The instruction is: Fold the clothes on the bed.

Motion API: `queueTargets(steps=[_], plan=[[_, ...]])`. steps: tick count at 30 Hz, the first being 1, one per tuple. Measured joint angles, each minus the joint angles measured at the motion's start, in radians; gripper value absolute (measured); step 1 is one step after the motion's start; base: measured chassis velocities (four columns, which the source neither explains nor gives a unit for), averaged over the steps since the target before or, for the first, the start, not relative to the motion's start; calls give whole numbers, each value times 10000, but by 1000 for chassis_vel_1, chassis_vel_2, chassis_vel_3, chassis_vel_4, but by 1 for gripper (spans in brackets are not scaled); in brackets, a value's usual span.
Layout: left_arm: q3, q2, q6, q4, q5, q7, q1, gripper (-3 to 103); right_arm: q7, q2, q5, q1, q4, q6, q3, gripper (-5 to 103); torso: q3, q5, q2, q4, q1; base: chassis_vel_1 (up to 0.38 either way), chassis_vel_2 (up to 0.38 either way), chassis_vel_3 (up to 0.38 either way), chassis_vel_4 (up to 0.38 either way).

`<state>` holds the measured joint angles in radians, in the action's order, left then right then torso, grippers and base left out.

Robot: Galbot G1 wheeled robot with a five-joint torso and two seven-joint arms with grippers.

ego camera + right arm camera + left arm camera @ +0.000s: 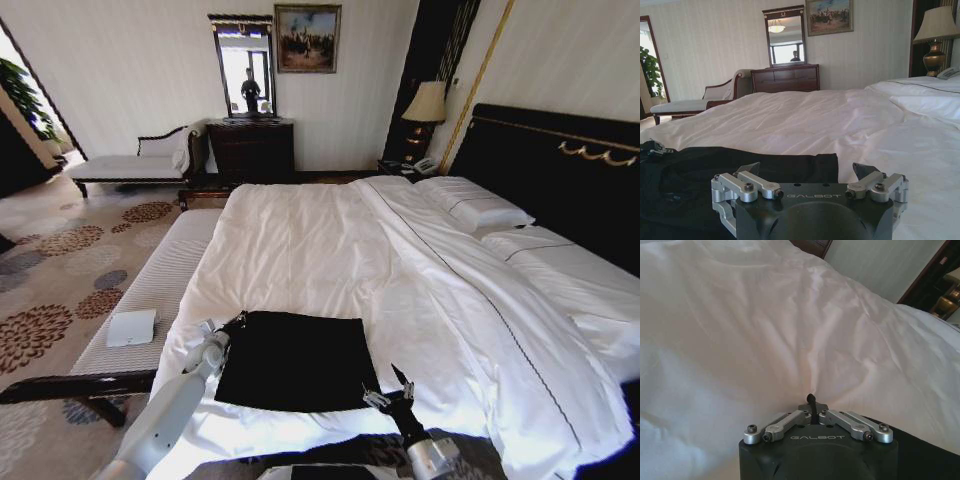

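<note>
L gripper [232, 325] clenched on T-shirt [300, 360] 10 o'clock corner | R gripper [392, 392] released, 4 o'clock | shirt looks part-folded on bed [330, 240], more folds left

Our two arms are light grey tubes ending in dark wrists, and each wrist housing is matte black with "GALBOT" in pale letters on its face. The left gripper [811, 407] and the right gripper [810, 174] share silver metal linkages pinned with dark screws. The linkages carry slim black fingertips [863, 170].
</note>
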<state>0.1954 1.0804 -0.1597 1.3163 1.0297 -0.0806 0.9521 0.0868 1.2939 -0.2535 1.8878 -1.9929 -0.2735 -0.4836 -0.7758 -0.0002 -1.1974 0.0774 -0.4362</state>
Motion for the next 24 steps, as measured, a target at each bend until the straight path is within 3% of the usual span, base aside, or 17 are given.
queueTargets(steps=[8, 15, 24], plan=[[178, -66, 70, 289, 23, -69, 134, 2, -42, -61, -149, -74, -17, 42, 4, 100, 0, 2, -1, -1, 0, 0, 0, 0, 0], [465, -279, 198, 943, -68, -237, 472, 2, -274, -215, -921, -501, 22, 308, -30, 100, 0, 0, -2, 1, 0, 0, 0, 0, 0], [873, -706, 474, 2043, -569, -234, 1319, 2, -976, -999, -3354, -2614, 614, 1443, 146, 100, 0, 4, -1, -6, 0, 0, 0, 0, 0]])
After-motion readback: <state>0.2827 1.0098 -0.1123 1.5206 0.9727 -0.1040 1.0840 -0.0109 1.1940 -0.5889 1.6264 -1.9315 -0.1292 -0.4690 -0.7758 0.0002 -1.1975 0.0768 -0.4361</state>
